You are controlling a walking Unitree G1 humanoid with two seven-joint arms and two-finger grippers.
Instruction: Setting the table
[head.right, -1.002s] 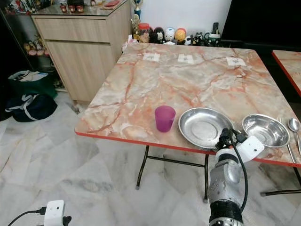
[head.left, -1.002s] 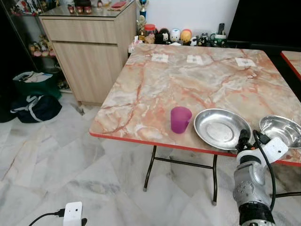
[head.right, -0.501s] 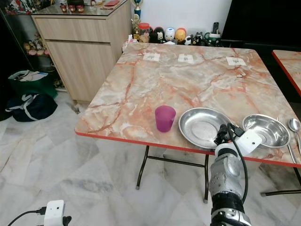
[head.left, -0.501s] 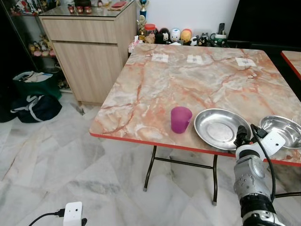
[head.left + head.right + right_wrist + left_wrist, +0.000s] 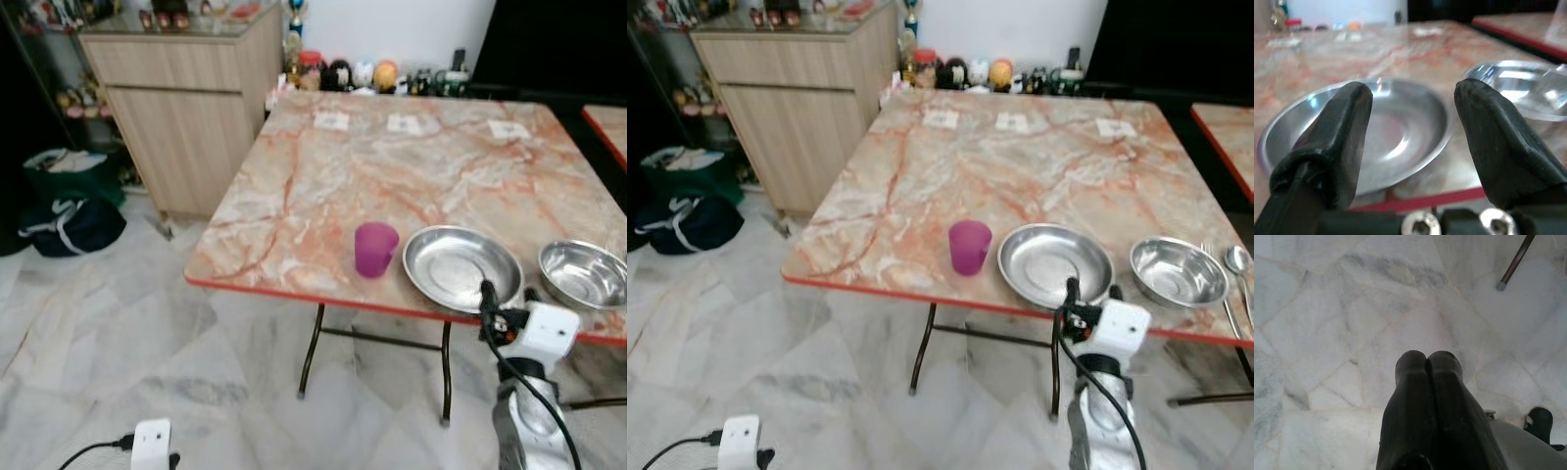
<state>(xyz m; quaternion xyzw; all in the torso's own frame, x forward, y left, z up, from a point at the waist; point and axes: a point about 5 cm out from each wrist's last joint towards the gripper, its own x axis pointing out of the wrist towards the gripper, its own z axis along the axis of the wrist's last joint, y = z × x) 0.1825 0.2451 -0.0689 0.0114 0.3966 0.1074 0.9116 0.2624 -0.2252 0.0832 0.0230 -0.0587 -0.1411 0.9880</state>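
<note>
Approach seems the step in hand: right gripper (image 5: 1410,147), fingers spread and empty, faces the near rim of the shallow round steel plate (image 5: 1055,262) lying at 3 o'clock of the purple plastic cup (image 5: 970,246), so next comes closing on that rim, while left gripper (image 5: 1425,363) hangs pressed together.

The table (image 5: 323,186) has a marbled top of cream, grey and orange-pink veins, edged in red, on dark metal legs. Near its front edge stands a purple cup (image 5: 376,249); right of it a shiny silver plate (image 5: 462,267), and further right a silver bowl (image 5: 582,273). The floor (image 5: 118,343) is pale grey-white marble in irregular slabs. At far left stands a light wood-grain cabinet (image 5: 186,108). The right gripper (image 5: 1413,147) has black fingers on a silver arm with a white wrist block.
</note>
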